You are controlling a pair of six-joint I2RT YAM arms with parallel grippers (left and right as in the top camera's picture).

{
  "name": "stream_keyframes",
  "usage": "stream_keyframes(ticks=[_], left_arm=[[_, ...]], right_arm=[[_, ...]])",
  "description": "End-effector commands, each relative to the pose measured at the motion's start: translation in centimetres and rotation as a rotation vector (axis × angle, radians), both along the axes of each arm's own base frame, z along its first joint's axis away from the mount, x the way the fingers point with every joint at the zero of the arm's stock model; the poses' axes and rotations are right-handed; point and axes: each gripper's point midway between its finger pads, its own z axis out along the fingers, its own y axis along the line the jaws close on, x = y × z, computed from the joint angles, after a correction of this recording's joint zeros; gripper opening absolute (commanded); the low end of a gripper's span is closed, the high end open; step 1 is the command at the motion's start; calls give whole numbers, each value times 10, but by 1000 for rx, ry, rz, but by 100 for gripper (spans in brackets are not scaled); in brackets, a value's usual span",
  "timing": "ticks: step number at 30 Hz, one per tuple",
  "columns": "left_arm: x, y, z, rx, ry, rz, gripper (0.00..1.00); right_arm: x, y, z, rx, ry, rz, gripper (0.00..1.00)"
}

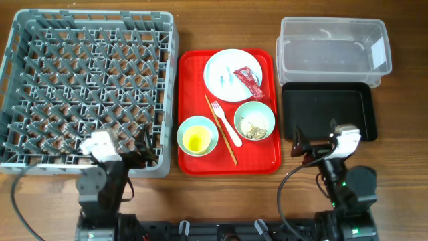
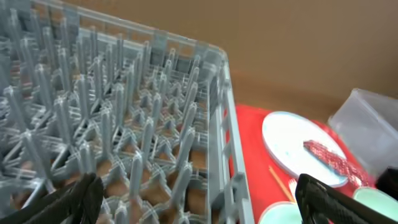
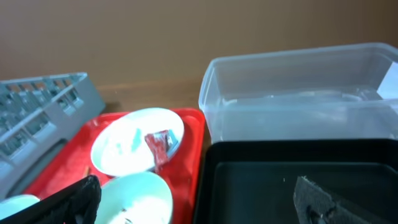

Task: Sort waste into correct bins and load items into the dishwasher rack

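The left tool (image 2: pixel 198 186) is open, above the dishwasher rack (image 1: pixel 87 80), left of the red serving tray (image 1: pixel 227 164). The right tool (image 3: pixel 196 190) is open, at the black tray (image 1: pixel 328 110), right of the red serving tray. The plate (image 1: pixel 221 67), bearing the sauce packet (image 1: pixel 249 80), lies on the red serving tray.

Left end effector (image 2: pixel 199 185) and right end effector (image 3: pixel 196 185) gape.
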Motion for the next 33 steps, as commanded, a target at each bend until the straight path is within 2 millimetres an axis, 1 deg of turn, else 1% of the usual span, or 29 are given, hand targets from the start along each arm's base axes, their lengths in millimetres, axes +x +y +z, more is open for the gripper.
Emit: stream_keyframes(ticks=[1,5,8,9,11,12,14,15,18,20,25,27,28,31,33], left_arm=[[10,1,26,-13,116,12,100],[17,1,30,-16,349,14,100],[23,2,29,-16,463,17,100],[26,2,26,-17,498,17,100],[27,2,20,-17,527,17,100],[27,2,17,-17,538,17,100],[27,2,16,-17,542,17,100],[27,2,17,-18,539,17,100],[28,2,17,-18,539,17,100],[28,2,17,-18,538,17,100],[28,2,17,-18,538,17,100],[28,2,17,-18,538,17,100],[28,2,17,-18,536,17,100],[29,2,18,-18,531,17,100],[29,2,18,-18,531,17,100]], right_arm=[[10,7,32,42,76,25,100],[33,13,49,35,273,43,100],[48,18,58,4,400,78,100],[56,19,58,-40,467,96,100],[65,20,57,-58,526,109,100],[68,26,57,-46,537,140,100],[74,48,63,-45,498,286,100],[77,52,64,-53,488,313,100],[82,45,57,-81,559,264,100],[90,51,61,-110,598,264,100],[126,83,86,-210,640,296,100],[143,98,89,-222,675,321,100],[150,103,91,-224,681,331,100],[179,136,94,-175,614,424,100],[199,146,83,-172,588,425,100]])
